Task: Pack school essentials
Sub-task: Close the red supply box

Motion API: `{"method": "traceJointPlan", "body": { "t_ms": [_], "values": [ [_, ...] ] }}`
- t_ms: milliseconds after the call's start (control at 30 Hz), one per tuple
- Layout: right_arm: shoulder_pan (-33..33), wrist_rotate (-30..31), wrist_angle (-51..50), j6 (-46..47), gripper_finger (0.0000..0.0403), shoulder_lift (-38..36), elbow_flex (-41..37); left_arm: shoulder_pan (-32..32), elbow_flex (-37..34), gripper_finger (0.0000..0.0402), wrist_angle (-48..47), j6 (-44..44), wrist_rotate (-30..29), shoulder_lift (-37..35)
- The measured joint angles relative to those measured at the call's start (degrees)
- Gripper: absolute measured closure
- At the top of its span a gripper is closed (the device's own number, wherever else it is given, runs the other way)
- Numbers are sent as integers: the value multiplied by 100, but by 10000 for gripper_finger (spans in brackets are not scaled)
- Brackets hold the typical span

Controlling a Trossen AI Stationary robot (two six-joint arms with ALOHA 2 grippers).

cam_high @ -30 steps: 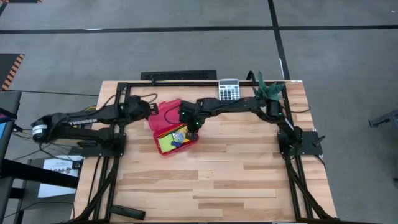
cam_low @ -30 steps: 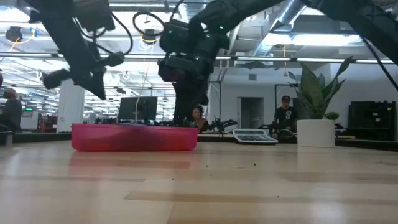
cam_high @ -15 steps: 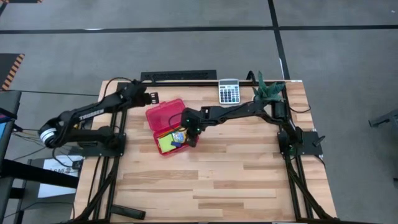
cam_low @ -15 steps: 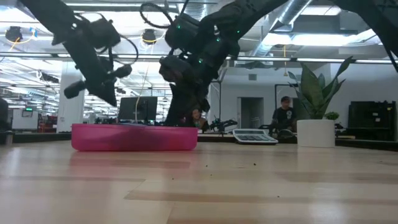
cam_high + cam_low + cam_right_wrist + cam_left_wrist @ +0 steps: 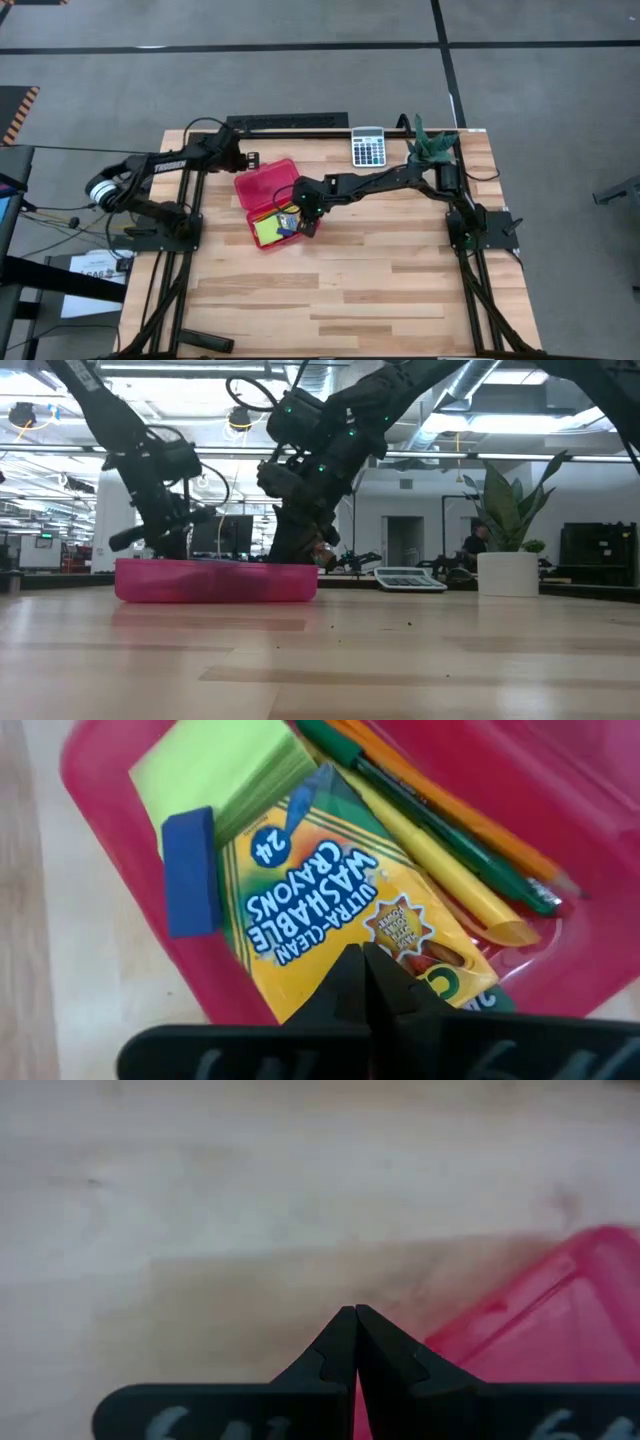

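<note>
The red case (image 5: pixel 268 203) lies open on the table, its lid (image 5: pixel 266 179) flat toward the far side. Its tray (image 5: pixel 120 850) holds a lime sticky-note pad (image 5: pixel 215 765), a blue eraser (image 5: pixel 190 870), a yellow-green crayon box (image 5: pixel 340 910), a yellow marker (image 5: pixel 440 870), a green pen (image 5: pixel 430 820) and an orange pencil (image 5: pixel 480 820). My right gripper (image 5: pixel 365 958) is shut, low over the crayon box at the tray's right side (image 5: pixel 308 224). My left gripper (image 5: pixel 355 1318) is shut beside the lid's far-left corner (image 5: pixel 248 160). My right gripper's shut fingertips point down at a slant at the crayon box's face (image 5: pixel 350 935), near the tray's wall. I cannot tell whether they touch it. My left gripper's shut tips stand next to the lid's edge (image 5: pixel 470 1340); whether they touch it cannot be told.
A grey calculator (image 5: pixel 368 146) and a potted plant (image 5: pixel 432 145) stand at the table's far edge, right of the case. The wood toward the near edge (image 5: pixel 340 290) is bare. A person shows in the room beyond (image 5: pixel 478 545).
My left gripper has swung from the lid's left side toward the table's far edge and come down beside the lid's far-left corner, turning as it went. My right gripper has sunk closer to the crayon box. Both stay shut; the case has not moved.
</note>
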Motion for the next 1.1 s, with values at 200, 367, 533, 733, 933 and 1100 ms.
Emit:
{"method": "traceJointPlan", "body": {
  "t_ms": [200,367,533,733,933,1100],
  "values": [
    [0,-2,104,11,403,0,-50,-36,1,401,233,-87,738,498],
    [-4,-23,104,11,403,2,-54,-36,21,401,350,-314,1470,504],
    [-4,42,97,-7,403,5,-58,-34,205,401,318,-438,2146,425],
    [-29,43,48,-24,403,9,-59,-109,335,401,329,-774,3063,425],
    [-43,232,-33,-68,403,33,-80,-348,528,401,299,-976,4071,425],
    [-93,260,350,-12,403,24,-413,-559,787,401,341,-1136,4664,414]
  ]
}}
